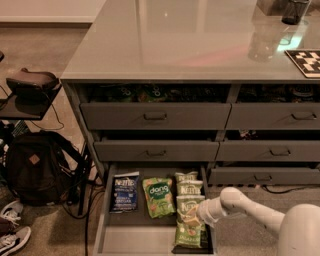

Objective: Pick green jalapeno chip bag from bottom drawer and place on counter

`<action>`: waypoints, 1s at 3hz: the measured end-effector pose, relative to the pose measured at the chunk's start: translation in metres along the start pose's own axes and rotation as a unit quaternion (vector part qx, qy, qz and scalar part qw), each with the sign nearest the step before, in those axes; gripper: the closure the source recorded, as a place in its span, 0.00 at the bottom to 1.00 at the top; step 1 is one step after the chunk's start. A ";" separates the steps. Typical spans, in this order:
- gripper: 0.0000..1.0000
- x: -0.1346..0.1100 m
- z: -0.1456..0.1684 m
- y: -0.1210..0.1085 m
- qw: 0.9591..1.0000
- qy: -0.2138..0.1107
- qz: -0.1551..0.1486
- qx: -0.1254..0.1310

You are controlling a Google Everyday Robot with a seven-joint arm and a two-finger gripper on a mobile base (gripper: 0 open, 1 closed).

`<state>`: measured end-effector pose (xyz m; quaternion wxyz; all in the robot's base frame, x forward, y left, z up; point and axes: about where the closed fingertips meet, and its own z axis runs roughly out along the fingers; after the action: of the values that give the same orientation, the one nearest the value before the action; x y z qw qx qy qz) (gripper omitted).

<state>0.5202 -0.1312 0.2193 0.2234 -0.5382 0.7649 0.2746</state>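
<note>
The bottom drawer [131,239] is pulled open at the lower middle. Along its right side lie four light-green jalapeno chip bags in a row: one at the back [186,176], two in the middle [190,189] and one at the front [187,226]. My gripper [200,214] reaches in from the lower right on a white arm and sits at the right edge of the front bag, over its upper part. The grey glossy counter [190,40] spans the top of the cabinet.
In the drawer also lie a dark blue Kettle bag [124,192] and a brighter green dong bag [158,196]. Other grey drawers [155,116] stand partly open above. A black backpack [35,167], shoes [12,237] and a side stand [30,85] are on the left. A checkered board [306,62] and a dark cup [295,11] stand on the counter.
</note>
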 end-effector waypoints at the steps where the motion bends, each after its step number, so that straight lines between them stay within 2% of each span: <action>1: 1.00 -0.061 -0.022 -0.005 0.998 -0.048 -0.013 -0.024; 2: 1.00 -0.120 -0.050 0.002 0.994 -0.094 -0.048 -0.041; 3: 1.00 -0.174 -0.079 0.015 0.985 -0.135 -0.099 -0.049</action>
<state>0.5585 -0.0576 0.3925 0.3243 -0.5796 0.6563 0.3580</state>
